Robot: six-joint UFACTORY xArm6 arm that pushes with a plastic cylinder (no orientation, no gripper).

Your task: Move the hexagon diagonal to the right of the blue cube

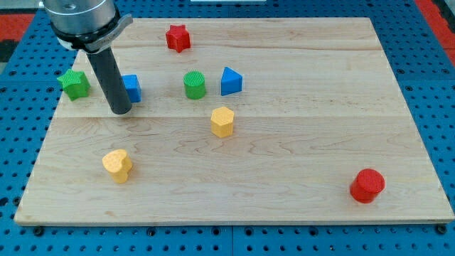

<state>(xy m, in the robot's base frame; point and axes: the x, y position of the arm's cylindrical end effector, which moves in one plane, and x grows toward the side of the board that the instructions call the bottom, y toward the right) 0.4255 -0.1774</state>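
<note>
The yellow hexagon (222,121) lies near the board's middle, below and between the green cylinder (194,84) and the blue triangular block (230,81). The blue cube (131,87) sits at the upper left, partly hidden by my dark rod. My tip (120,111) rests on the board right at the cube's lower left edge, well to the left of the hexagon.
A green star (75,83) is left of the rod. A red star (178,38) sits near the view's top. A yellow heart-like block (117,165) lies at the lower left. A red cylinder (367,185) lies at the lower right. The wooden board (320,107) rests on a blue pegboard.
</note>
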